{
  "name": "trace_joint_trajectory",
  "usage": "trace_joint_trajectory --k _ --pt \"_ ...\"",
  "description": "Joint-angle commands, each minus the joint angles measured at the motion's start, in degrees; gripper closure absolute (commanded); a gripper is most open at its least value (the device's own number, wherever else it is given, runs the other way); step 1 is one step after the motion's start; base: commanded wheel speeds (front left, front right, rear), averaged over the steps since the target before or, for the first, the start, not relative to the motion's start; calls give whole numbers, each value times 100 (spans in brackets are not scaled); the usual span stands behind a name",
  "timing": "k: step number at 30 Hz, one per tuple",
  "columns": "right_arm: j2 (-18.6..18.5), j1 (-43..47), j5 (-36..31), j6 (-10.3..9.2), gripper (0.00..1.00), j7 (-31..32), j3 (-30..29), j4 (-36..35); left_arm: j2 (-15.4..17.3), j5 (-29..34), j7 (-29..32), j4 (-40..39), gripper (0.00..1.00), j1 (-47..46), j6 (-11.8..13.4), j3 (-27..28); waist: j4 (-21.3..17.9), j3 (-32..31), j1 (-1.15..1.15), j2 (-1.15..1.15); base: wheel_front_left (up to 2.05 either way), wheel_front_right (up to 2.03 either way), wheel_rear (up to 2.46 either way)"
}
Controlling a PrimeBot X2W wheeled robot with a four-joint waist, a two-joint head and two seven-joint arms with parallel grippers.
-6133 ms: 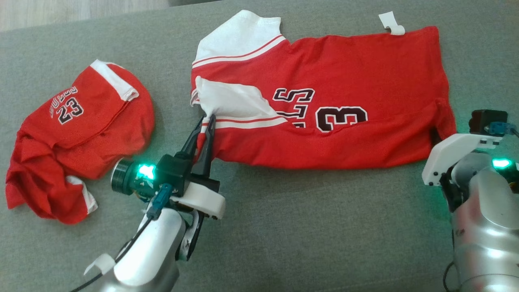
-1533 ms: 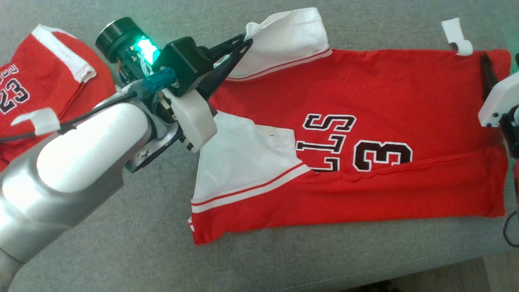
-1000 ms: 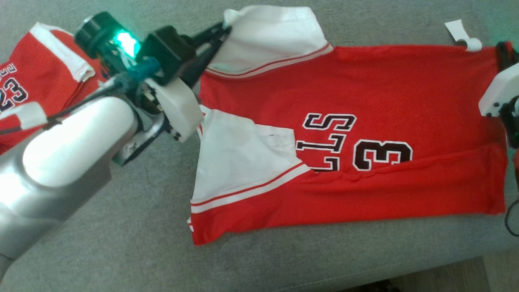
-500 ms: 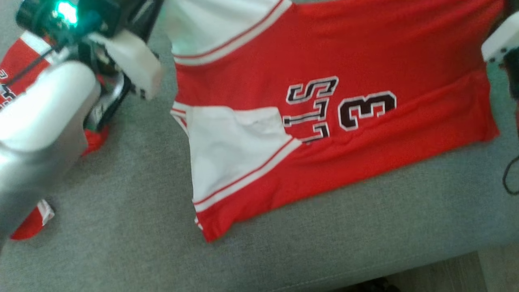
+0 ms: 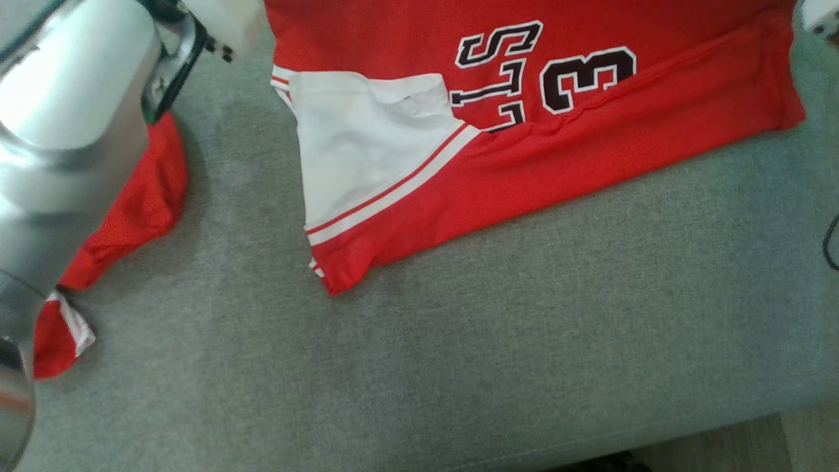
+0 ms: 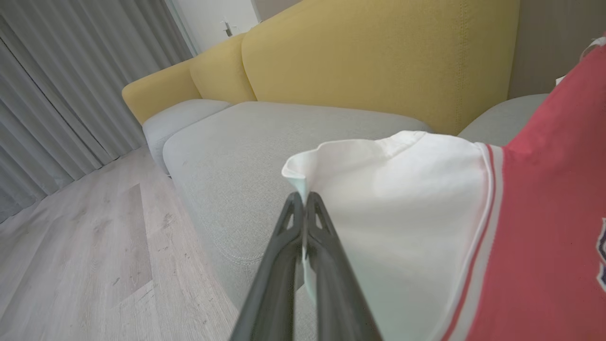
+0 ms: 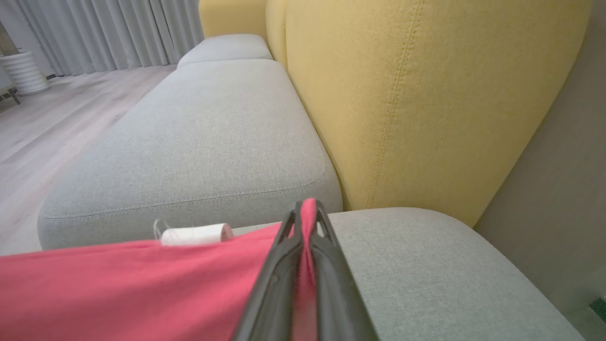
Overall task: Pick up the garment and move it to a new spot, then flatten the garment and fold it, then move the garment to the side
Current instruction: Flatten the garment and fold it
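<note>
On the grey seat, the shirt is lying partly folded, well back from the front edge. The left gripper is pinching its white sleeve. The right gripper is pinching its red end. Folding is well under way, I think, and moving it aside is waiting.

1. A second red jersey lies crumpled at the left of the grey sofa seat, with white trim showing at its lower end.
2. Yellow backrests rise behind the grey seats.
3. Grey curtains hang beyond a pale wooden floor.
4. A white ribbed pot stands on the floor by the curtains.
</note>
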Motion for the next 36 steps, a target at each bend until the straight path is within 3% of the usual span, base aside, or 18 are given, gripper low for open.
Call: trace_joint_trajectory --k 1,7,14,23,36 --pt "-90 123 109 -5 100 -92 92 -93 129 23 -75 -36 100 -141 -53 138 64 -92 -1 0 0 0 0" --pt "-289 506 445 -5 100 -27 330 -70 183 -59 -130 -197 100 229 -163 19 171 -311 -1 0 0 0 0" --pt "-699 1217 1013 -5 100 321 807 -285 473 -251 168 -1069 100 1023 -253 -270 285 -628 -1 0 0 0 0" --pt "-1200 1843 1445 -5 100 858 1448 -531 965 -407 1047 -2440 100 1784 -75 -711 359 -725 -1 0 0 0 0" --pt "-1458 1932 1333 -5 100 1104 2302 -417 1399 -757 2554 -3615 100 2184 -366 -1018 334 -694 -1 0 0 0 0"
